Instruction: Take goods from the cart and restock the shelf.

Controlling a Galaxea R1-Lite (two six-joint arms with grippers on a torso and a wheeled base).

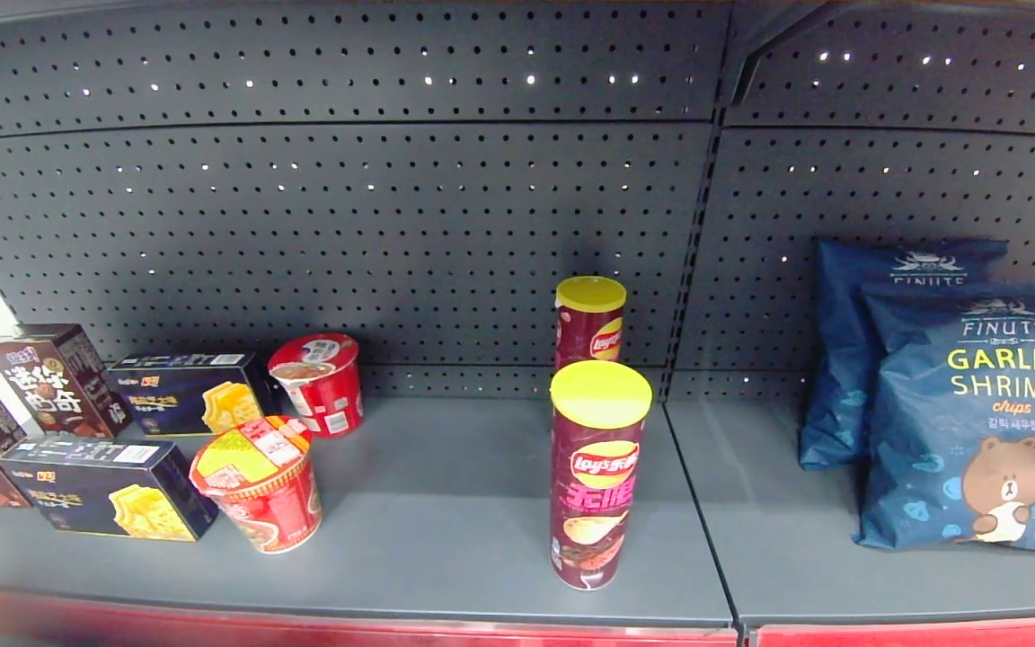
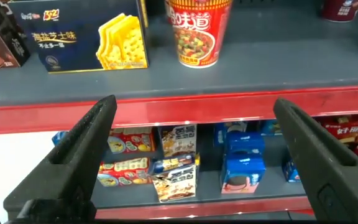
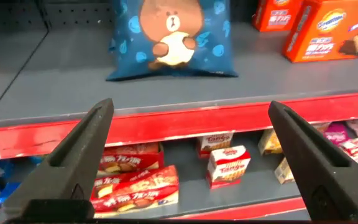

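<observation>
The grey shelf (image 1: 446, 503) carries two maroon chip cans with yellow lids, one at the front (image 1: 597, 476) and one behind it (image 1: 589, 321). Left of them stand two red noodle cups (image 1: 261, 483) (image 1: 320, 382) and dark cracker boxes (image 1: 109, 490). Blue shrimp chip bags (image 1: 967, 422) lean at the right. My left gripper (image 2: 197, 162) is open and holds nothing, in front of the shelf's red edge (image 2: 185, 109), below a cracker box (image 2: 92, 34) and a noodle cup (image 2: 197, 31). My right gripper (image 3: 197, 162) is open and holds nothing, below the bear-printed bag (image 3: 173, 37).
Brown chocolate boxes (image 1: 50, 377) stand at the far left. Orange boxes (image 3: 328, 28) sit right of the bag. A lower shelf holds small snack boxes (image 2: 179, 168) (image 3: 229, 165). Bare shelf lies between the noodle cups and the cans.
</observation>
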